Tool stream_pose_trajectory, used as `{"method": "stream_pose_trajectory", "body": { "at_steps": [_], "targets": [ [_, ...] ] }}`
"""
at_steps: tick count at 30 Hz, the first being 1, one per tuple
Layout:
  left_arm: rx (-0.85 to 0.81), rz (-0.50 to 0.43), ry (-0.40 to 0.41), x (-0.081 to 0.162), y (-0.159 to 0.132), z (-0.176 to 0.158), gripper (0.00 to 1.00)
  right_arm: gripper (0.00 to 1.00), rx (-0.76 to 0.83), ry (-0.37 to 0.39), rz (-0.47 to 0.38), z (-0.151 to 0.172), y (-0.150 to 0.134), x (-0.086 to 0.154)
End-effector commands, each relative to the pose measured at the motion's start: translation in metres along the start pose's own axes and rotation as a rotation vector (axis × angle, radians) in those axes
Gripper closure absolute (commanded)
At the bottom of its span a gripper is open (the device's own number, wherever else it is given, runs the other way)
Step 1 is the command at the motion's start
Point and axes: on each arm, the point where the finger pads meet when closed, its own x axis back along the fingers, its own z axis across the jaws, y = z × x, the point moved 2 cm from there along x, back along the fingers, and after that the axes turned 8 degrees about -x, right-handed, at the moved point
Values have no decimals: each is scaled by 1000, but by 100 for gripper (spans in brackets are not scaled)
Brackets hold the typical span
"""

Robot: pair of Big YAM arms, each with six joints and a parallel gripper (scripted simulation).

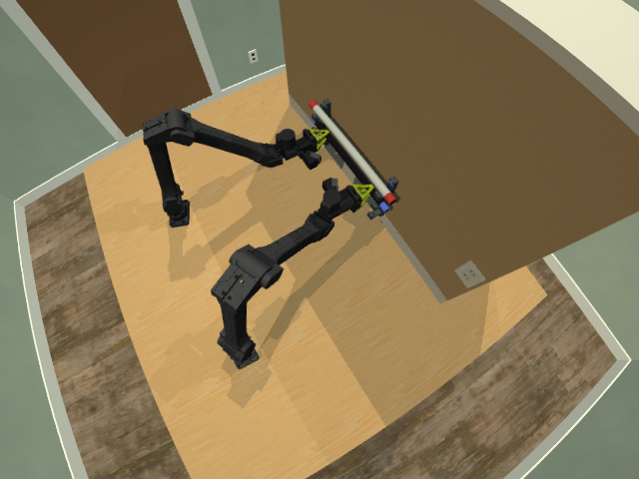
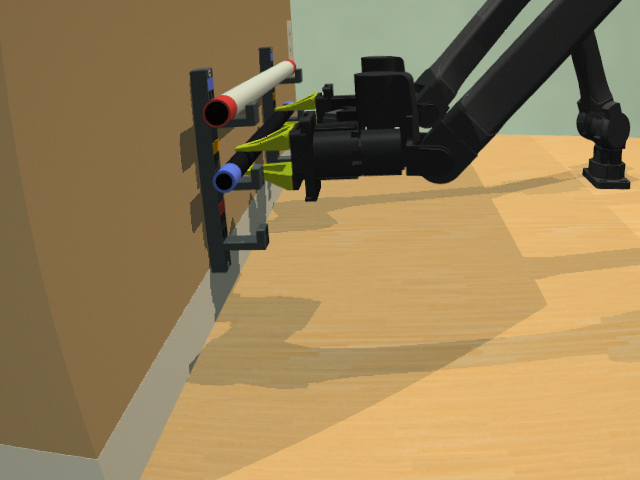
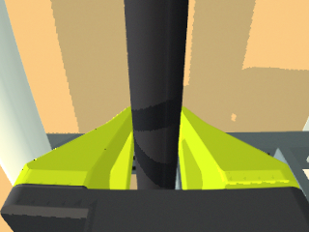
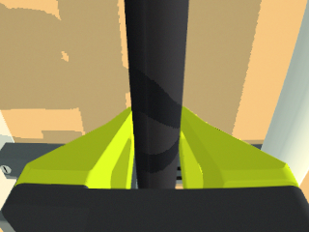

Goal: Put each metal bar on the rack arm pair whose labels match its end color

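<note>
A white bar with red ends lies on the rack's top arms, under blue labels. A black bar with blue ends is at the middle arms, under yellow labels; I cannot tell whether it rests on them. The near bottom arm, under a red label, holds no bar. My left gripper and right gripper are both shut on the black bar, inward from its ends.
The rack's near upright stands against the brown wall. The white bar is just above the black bar and grippers. The top and middle arms have raised front lips. Both robot arms reach in low over the wooden floor.
</note>
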Motion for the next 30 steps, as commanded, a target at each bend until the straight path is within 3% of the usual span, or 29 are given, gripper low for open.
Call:
{"method": "stream_pose_trajectory", "body": {
  "at_steps": [1,4,19,30],
  "targets": [
    [15,17,21,-6,-7,-1,100,100,-25,-44,5,-17,2,-4],
    [15,17,21,-6,-7,-1,100,100,-25,-44,5,-17,2,-4],
    [15,17,21,-6,-7,-1,42,42,-25,-44,5,-17,2,-4],
    [15,18,28,-6,-7,-1,42,42,-24,-46,3,-17,3,-4]
  ]
}}
